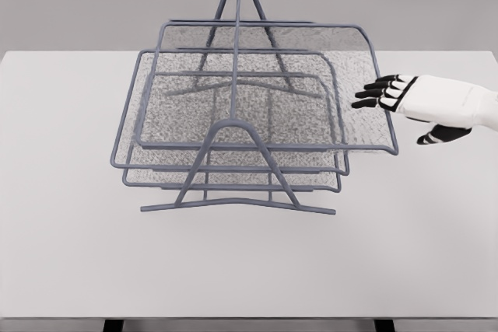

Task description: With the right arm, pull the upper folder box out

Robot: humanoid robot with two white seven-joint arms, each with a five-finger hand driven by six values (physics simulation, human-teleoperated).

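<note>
- A grey wire-mesh file rack (233, 192) is seen standing near the middle of a pale worktop (249, 270), its arched frame legs resting on the surface.
- Three mesh trays are carried by the rack, stacked one above the other.
- The upper folder box (264, 44) is found at the top of the stack; it is skewed to the right relative to the trays beneath, so that its right front corner juts out past them.
- The middle tray (233, 103) and the lower tray (226, 176) are seen lying more squarely within the frame.
- The right hand (416, 106) is shown coming in from the right edge, white with black fingers (381, 92).
- The fingers are extended and slightly spread toward the rack, with nothing gripped; the thumb is held apart below.
- The fingertips are placed just beside the right rim of the upper folder box; whether the rim is touched cannot be told.
- The hand is held above the worktop, level with the upper tray's right edge.
- The far wall is seen as plain grey behind the worktop.
</note>
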